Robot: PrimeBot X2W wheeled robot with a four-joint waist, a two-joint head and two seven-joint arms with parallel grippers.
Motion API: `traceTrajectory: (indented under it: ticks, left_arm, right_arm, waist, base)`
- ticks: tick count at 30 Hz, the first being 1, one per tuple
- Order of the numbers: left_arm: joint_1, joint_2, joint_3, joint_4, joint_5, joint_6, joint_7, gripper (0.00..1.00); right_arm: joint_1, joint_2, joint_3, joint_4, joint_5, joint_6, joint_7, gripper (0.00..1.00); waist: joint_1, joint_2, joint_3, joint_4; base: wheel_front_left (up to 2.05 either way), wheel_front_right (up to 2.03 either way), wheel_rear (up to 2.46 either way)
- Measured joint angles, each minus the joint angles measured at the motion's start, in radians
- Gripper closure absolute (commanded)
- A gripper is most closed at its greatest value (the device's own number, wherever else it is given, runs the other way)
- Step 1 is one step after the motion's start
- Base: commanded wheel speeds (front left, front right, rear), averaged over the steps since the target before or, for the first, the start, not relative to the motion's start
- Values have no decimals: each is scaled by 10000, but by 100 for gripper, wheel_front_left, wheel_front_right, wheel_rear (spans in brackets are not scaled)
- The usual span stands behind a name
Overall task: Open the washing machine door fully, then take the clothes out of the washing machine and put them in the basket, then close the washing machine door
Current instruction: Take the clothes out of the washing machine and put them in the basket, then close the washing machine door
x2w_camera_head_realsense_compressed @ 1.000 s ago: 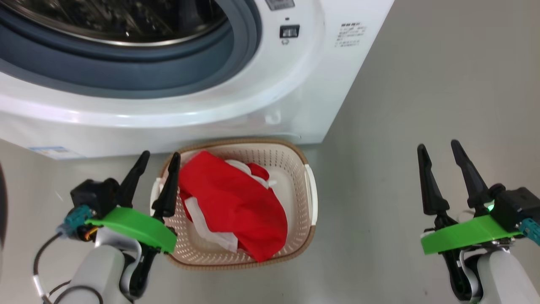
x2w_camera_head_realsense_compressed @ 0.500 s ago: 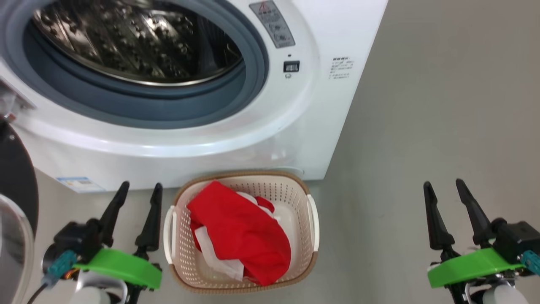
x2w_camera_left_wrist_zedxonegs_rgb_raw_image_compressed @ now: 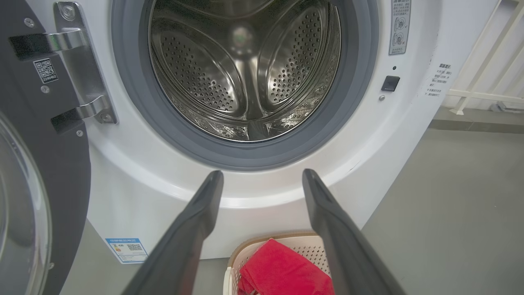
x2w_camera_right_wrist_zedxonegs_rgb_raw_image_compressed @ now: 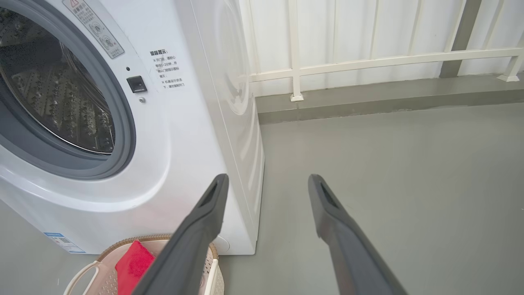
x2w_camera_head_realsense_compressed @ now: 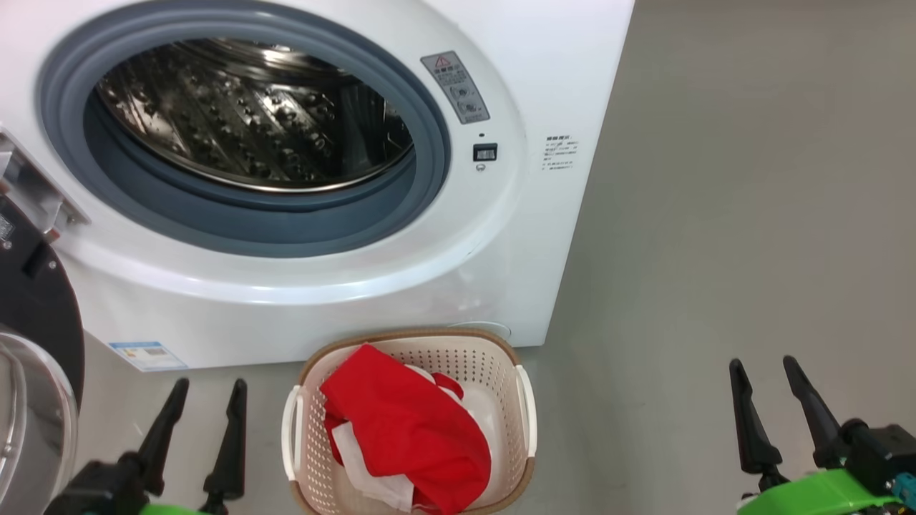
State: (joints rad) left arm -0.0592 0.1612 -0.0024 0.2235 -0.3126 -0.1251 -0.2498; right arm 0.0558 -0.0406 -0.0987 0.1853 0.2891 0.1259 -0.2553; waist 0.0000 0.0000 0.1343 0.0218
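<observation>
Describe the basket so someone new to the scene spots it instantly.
Find the big white washing machine; on the grey floor right in front of its base sits the basket. It is cream perforated plastic with a brown rim, holding red and white clothes.

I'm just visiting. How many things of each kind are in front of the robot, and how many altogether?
washing machine: 1
washing machine door, swung open: 1
basket: 1
heap of red and white clothes in the basket: 1 (separate garments cannot be counted)
grippers: 2, left gripper and right gripper, both open
Total: 6
</observation>
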Motion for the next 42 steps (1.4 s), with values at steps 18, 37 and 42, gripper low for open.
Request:
traceTrajectory:
  ticks: [18, 37, 42]
  left_arm:
    - [625, -222, 263, -583, 136, 0, 2, 0]
    - [623, -307, 299, -604, 299, 0, 2, 0]
    - [624, -353, 330, -623, 297, 0, 2, 0]
  right_arm:
    - [433, 29, -138, -92, 17, 0, 0, 0]
    - [430, 33, -155, -88, 17, 0, 0, 0]
    - [430, 33, -161, -88, 17, 0, 0, 0]
  waist:
    - [0, 0, -96, 42]
    - [-1, 0, -132, 146]
    - [0, 1, -120, 186]
  base:
    - [0, 0, 0]
    - [-81, 81, 0]
    - [-119, 117, 2]
